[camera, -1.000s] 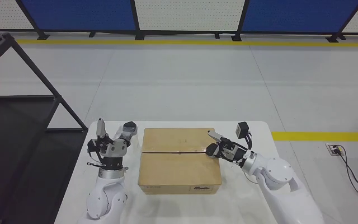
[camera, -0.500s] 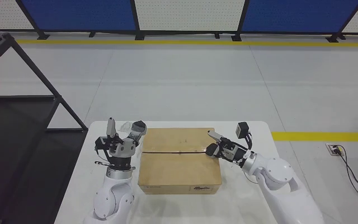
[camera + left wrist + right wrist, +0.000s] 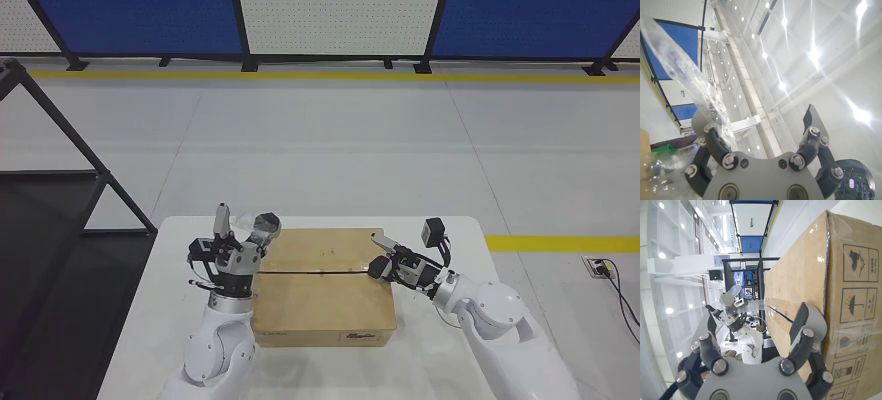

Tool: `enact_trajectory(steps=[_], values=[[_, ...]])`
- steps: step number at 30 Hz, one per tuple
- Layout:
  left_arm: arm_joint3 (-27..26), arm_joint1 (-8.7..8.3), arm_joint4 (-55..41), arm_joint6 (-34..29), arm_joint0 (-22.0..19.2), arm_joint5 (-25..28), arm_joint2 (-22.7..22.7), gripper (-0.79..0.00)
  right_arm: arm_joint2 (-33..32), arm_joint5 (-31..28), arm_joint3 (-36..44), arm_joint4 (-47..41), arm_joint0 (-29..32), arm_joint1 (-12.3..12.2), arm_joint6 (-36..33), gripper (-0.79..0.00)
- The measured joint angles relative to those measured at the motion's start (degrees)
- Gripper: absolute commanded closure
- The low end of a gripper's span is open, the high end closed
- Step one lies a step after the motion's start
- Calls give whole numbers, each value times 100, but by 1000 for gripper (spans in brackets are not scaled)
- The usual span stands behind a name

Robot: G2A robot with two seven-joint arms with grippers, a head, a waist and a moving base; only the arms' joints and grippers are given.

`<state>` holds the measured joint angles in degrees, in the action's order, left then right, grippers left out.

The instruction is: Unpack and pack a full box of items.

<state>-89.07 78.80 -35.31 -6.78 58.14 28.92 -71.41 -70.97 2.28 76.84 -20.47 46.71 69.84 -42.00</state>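
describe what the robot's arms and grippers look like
The left arm and right arm are glossy white rounded shells. The left gripper and right gripper each have a grey plate with screws, black linkages with silver pins, and grey fingers with black ribbed pads. A black cable runs beside the right gripper.

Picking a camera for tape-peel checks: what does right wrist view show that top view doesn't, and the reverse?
Right wrist adds: the printed handling symbols on the side of the cardboard box, and a clear tape strip plainly running from the top seam to the left pincer. Top view adds: the white table and the box's full top outline. Both: box, seam, and both pincers open, the right pincer at the seam's end.
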Motion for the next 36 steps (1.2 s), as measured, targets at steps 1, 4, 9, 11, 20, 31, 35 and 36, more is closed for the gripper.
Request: enact_trajectory(steps=[1, 4, 9, 11, 20, 31, 35, 36], values=[[16, 8, 16, 3, -10, -13, 20, -785, 0, 0, 0, 0, 0, 0, 0, -785], [74, 35, 79, 3, -44, -55, 89, -785, 0, 0, 0, 0, 0, 0, 0, -785], [93, 79, 179, -6, -56, -88, 203, -785, 0, 0, 0, 0, 0, 0, 0, -785], [88, 93, 240, -2, -58, -106, 237, -785, 0, 0, 0, 0, 0, 0, 0, -785], [-8, 150, 568, 58, -20, -209, 348, -785, 0, 0, 0, 0, 0, 0, 0, -785], [100, 240, 863, 56, -73, -371, 584, -785, 0, 0, 0, 0, 0, 0, 0, -785], [149, 273, 929, 63, -104, -395, 650, -785, 0, 0, 0, 0, 0, 0, 0, -785], [159, 283, 944, 59, -113, -409, 670, -785, 0, 0, 0, 0, 0, 0, 0, -785]])
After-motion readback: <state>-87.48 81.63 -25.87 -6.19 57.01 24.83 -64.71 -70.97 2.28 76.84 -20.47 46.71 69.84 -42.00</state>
